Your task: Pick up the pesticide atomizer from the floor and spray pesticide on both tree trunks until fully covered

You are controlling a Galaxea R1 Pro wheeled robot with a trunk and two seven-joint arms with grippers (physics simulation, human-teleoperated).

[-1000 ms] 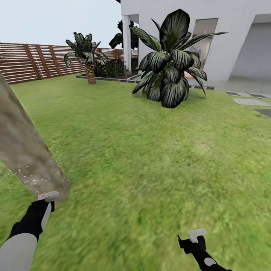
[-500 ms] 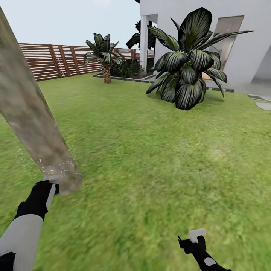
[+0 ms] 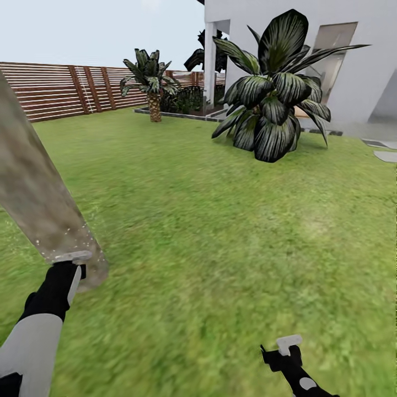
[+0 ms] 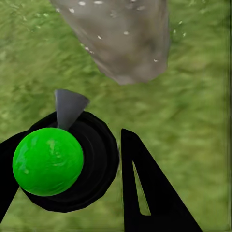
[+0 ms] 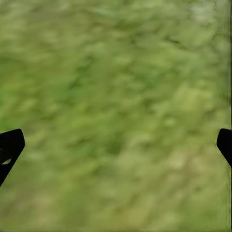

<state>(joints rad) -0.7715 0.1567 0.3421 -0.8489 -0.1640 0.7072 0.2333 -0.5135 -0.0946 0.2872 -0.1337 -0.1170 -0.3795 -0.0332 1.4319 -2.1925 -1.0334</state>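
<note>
One tree trunk (image 3: 33, 187), thick with mottled grey-brown bark, leans across the left of the head view and meets the grass near my left gripper (image 3: 69, 266). White pesticide specks (image 3: 70, 238) dot the bark near its base. In the left wrist view the pesticide atomizer (image 4: 48, 162), black with a green ball top and a grey cone nozzle, sits between the black fingers (image 4: 145, 193) of my left gripper (image 4: 72, 140). The nozzle aims at the trunk's speckled base (image 4: 121, 43). My right gripper (image 3: 288, 346) hangs open over bare grass, its fingertips (image 5: 9, 145) at the picture's edges.
A big dark-leaved plant (image 3: 273, 94) stands ahead on the right in front of a white house (image 3: 353, 60). A short palm (image 3: 151, 82) and a brown slat fence (image 3: 55, 91) close the far side. Grey paving slabs (image 3: 386, 156) lie at the right. Open lawn (image 3: 220, 220) spreads between.
The head view has swung left, so the plants and house now sit further right. The left gripper with the atomizer stays at the trunk's base. The right gripper has not moved.
</note>
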